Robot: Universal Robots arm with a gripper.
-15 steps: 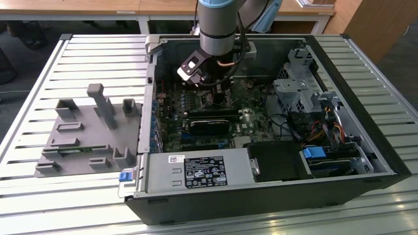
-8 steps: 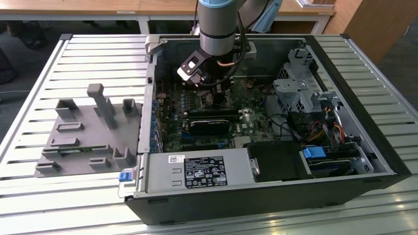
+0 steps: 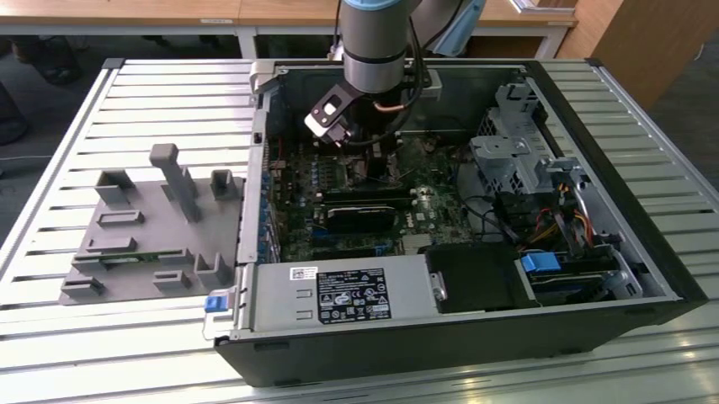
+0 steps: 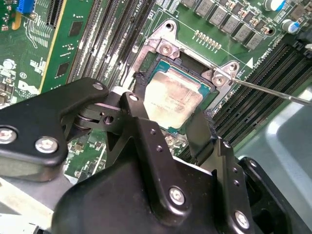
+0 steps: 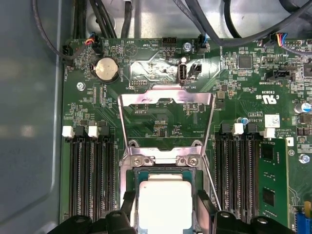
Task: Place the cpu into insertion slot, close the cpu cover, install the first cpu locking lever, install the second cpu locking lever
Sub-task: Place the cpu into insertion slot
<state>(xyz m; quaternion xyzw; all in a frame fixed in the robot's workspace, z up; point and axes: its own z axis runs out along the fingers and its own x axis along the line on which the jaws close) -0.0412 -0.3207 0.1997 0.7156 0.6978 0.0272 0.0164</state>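
Straddling cpu (image 5: 165, 195) at two opposite edges with gripper (image 5: 165, 212), fingers (image 5: 127, 210) wide open. Seated flat in slot (image 5: 163, 174) on motherboard (image 5: 161, 58). Low inside case (image 3: 450, 353), toward exterior view's left. Cover (image 5: 165, 97) swung open, tilted back from hinge, clear of cpu. Lever (image 4: 273, 92) unhooked beside slot.

1. In the first wrist view the picture's edge cuts off the cpu (image 5: 165, 209), and the hand (image 5: 165, 195) covers two of its corners.
2. Whether the hand touches the cpu cannot be told.
3. In the second wrist view the hand (image 4: 170, 100) hides the near side of the insertion slot (image 4: 183, 73).
4. There a thin metal lever (image 4: 268, 90) runs out of the picture.
5. In the exterior view the arm (image 3: 376, 50) blocks part of the motherboard (image 3: 337, 181).
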